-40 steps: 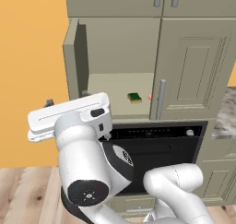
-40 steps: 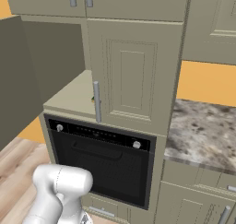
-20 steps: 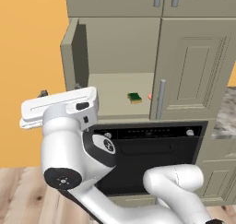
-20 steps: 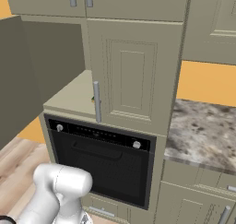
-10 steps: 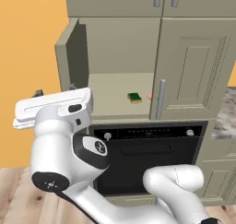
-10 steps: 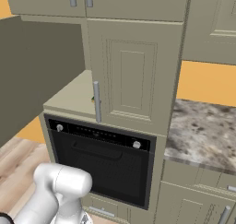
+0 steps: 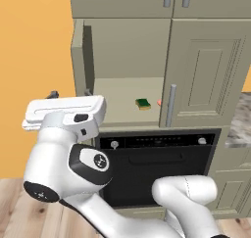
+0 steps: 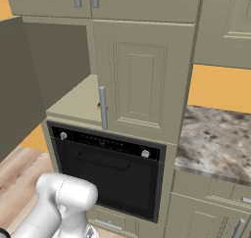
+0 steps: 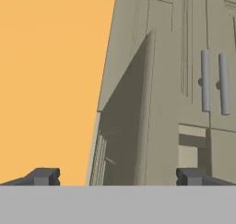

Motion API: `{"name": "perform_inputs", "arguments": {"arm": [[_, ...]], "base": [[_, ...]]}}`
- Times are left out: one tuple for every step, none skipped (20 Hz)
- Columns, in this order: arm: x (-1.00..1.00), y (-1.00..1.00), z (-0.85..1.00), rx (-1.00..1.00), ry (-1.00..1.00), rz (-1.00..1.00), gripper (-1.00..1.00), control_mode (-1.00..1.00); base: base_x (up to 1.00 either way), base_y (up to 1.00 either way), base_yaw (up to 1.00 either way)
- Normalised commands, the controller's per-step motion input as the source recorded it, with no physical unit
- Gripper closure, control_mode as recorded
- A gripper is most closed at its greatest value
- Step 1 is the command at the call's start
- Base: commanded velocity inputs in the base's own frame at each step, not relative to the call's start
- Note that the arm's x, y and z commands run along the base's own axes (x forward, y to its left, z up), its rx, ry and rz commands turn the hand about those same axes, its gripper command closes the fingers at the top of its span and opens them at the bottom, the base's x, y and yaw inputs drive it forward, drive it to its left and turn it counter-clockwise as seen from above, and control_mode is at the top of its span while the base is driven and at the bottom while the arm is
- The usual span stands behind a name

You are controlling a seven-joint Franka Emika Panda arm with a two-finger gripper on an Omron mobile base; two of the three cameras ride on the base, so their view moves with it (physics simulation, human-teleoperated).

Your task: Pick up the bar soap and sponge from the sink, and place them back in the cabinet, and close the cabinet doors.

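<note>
The cabinet (image 7: 122,51) has its left door (image 7: 80,60) swung open and its right door (image 7: 206,75) closed. On its beige shelf (image 7: 117,97) lies the green-and-yellow sponge (image 7: 143,103). The pink bar soap (image 7: 159,103) peeks out just behind the closed door's edge. My gripper (image 7: 69,93) hovers in front of the open left door, at about shelf height, open with nothing between its fingers. In the hand view the gripper (image 9: 117,177) looks up along the open door's edge (image 9: 147,108). The sink is out of view.
A black-fronted oven (image 7: 157,168) sits right under the shelf. Shorter doors with paired steel handles (image 9: 212,82) hang above the cabinet. A speckled stone counter (image 8: 215,134) lies to the right, an orange wall (image 7: 34,60) to the left.
My arm's elbow and hand have swung to the left, towards the open left door. The gripper stays open. Sponge, soap and right door have not moved, but the left door has swung a little towards closed.
</note>
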Motion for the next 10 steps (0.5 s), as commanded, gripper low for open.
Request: {"name": "perform_inputs", "arguments": {"arm": [[0.27,-0.41,0.00,0.01,-0.04,-0.16,-1.00,-1.00],[0.28,-0.41,0.00,0.01,-0.04,-0.16,-1.00,-1.00],[0.29,-0.41,0.00,0.02,-0.05,-0.16,-1.00,-1.00],[0.29,-0.41,0.00,0.02,-0.05,-0.15,-1.00,-1.00],[0.29,-0.41,0.00,0.01,-0.05,-0.15,-1.00,-1.00],[0.30,-0.41,0.00,0.01,-0.05,-0.14,-1.00,-1.00],[0.32,-0.42,0.00,0.01,-0.05,-0.13,-1.00,-1.00],[0.35,-0.42,0.00,0.01,-0.05,-0.12,-1.00,-1.00],[0.37,-0.42,0.00,0.01,-0.05,-0.10,-1.00,-1.00],[0.38,-0.43,0.00,0.01,-0.05,-0.09,-1.00,-1.00]], "base": [[0.00,0.00,0.00],[0.00,0.00,0.00],[0.00,0.00,0.00],[0.00,0.00,0.00],[0.00,0.00,0.00],[0.00,0.00,0.00],[0.00,0.00,0.00],[0.00,0.00,0.00],[0.00,0.00,0.00],[0.00,0.00,0.00]]}}
